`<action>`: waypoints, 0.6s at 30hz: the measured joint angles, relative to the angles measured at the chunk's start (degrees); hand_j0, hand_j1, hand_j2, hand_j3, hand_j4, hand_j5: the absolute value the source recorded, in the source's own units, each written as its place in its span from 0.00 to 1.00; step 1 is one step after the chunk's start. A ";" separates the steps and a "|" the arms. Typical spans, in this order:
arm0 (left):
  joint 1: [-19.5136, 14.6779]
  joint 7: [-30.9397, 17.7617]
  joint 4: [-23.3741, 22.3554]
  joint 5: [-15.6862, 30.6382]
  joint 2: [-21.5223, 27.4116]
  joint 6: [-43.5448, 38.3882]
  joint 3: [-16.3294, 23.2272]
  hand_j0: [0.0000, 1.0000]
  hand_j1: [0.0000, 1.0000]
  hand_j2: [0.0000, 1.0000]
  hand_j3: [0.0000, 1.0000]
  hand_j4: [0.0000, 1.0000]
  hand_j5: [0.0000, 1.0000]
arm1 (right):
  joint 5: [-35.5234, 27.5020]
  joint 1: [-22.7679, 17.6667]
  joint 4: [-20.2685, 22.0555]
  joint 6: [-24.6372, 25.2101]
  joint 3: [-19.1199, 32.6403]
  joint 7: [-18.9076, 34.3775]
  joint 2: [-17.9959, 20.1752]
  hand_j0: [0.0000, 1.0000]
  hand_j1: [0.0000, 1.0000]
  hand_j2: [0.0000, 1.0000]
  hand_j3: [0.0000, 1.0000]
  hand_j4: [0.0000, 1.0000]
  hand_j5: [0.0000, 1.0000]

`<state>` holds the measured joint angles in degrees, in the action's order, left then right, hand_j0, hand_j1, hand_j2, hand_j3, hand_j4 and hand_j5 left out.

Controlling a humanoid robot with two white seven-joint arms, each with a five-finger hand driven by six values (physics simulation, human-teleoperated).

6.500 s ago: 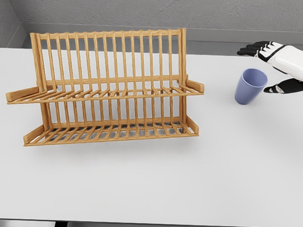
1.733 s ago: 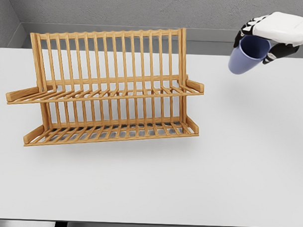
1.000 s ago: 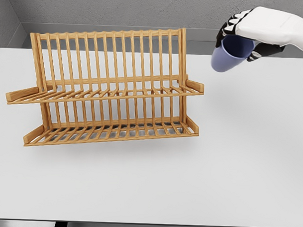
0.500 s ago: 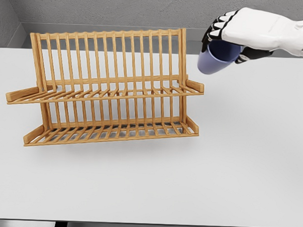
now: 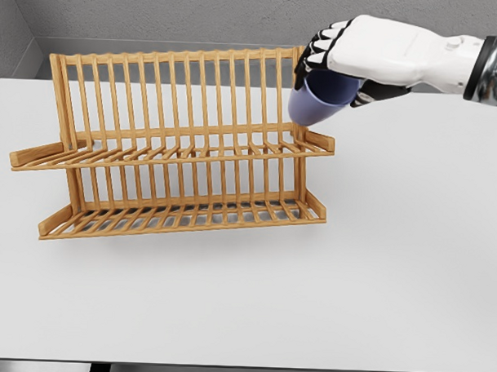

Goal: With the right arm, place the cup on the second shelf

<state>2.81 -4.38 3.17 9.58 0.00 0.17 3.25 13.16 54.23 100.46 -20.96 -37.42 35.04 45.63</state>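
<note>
Overhead, right hand [image 5: 351,63] gripping cup [image 5: 317,103], above rack [image 5: 176,151] end

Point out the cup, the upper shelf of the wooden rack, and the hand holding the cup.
cup [image 5: 315,105], head view, on its blue side wall below the fingers.
upper shelf [image 5: 172,153], head view, on its slats near the middle.
right hand [image 5: 369,53], head view, on the white back of the hand.
</note>
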 measured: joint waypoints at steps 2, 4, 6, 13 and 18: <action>0.00 0.00 0.00 0.00 0.00 -0.02 0.00 1.00 1.00 1.00 1.00 1.00 1.00 | 0.00 0.00 0.00 0.09 -0.08 0.01 -0.66 0.61 0.61 0.61 0.61 0.61 0.61; 0.00 0.00 0.00 0.00 0.00 -0.01 0.00 1.00 1.00 1.00 1.00 1.00 1.00 | 0.00 0.00 0.00 0.12 -0.17 0.00 -1.35 0.61 0.61 0.61 0.61 0.61 0.61; 0.00 0.00 0.00 0.00 0.00 0.00 0.00 1.00 1.00 1.00 1.00 1.00 1.00 | 0.01 0.00 0.00 0.15 -0.25 0.01 -2.05 0.61 0.61 0.61 0.61 0.61 0.61; 0.00 0.00 0.00 0.00 0.00 -0.01 0.00 1.00 1.00 1.00 1.00 1.00 1.00 | 0.31 -1.23 -0.05 0.26 -0.59 0.01 -4.45 0.61 0.61 0.61 0.61 0.61 0.61; 0.00 0.00 0.00 0.00 0.00 0.00 0.00 1.00 1.00 1.00 1.00 1.00 1.00 | 0.51 -1.93 -0.12 0.26 -0.97 0.00 -5.05 1.00 1.00 1.00 1.00 1.00 1.00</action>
<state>2.81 -4.38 3.17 9.58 0.00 0.16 3.25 13.66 52.30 100.34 -20.70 -38.40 35.04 40.59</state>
